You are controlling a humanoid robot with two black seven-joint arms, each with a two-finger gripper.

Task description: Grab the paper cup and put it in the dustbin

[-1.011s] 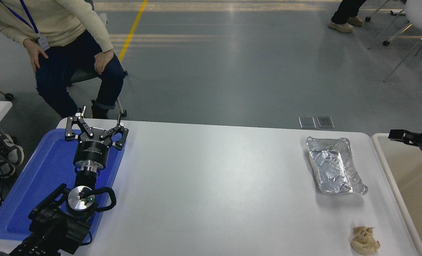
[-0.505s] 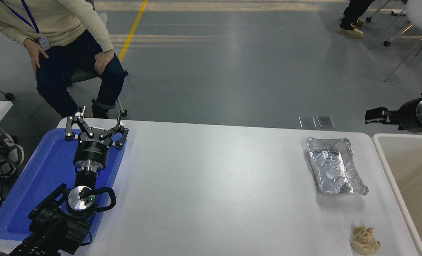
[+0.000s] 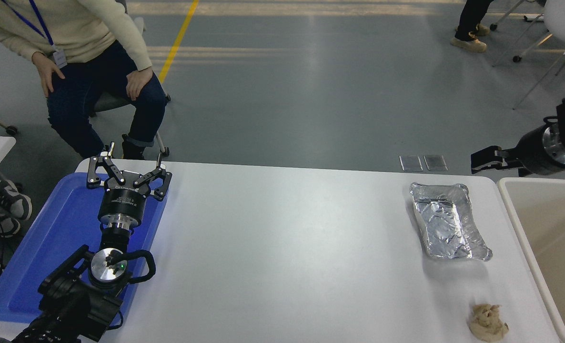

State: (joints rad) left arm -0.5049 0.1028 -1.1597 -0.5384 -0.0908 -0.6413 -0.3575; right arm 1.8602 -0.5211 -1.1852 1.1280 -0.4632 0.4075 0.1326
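Observation:
The paper cup is not in view anywhere. The dustbin (image 3: 524, 238) is a beige bin at the table's right end, cut off by the picture's edge; the part of its inside that shows holds nothing. My right gripper (image 3: 483, 160) hangs in the air beyond the table's far right corner, above and left of the bin's far rim, pointing left, with nothing seen in it. I see it side-on. My left gripper (image 3: 134, 164) is parked open over the far end of a blue tray (image 3: 49, 238).
A crinkled silver foil tray (image 3: 447, 221) lies at the right of the table. A crumpled tan lump (image 3: 487, 323) lies near the front right. A person (image 3: 87, 47) sits beyond the far left corner. Another person's feet (image 3: 468, 40) show at the top right.
My right gripper has risen from over the dustbin and moved left and away, to beyond the table's far right corner. The left arm has not moved.

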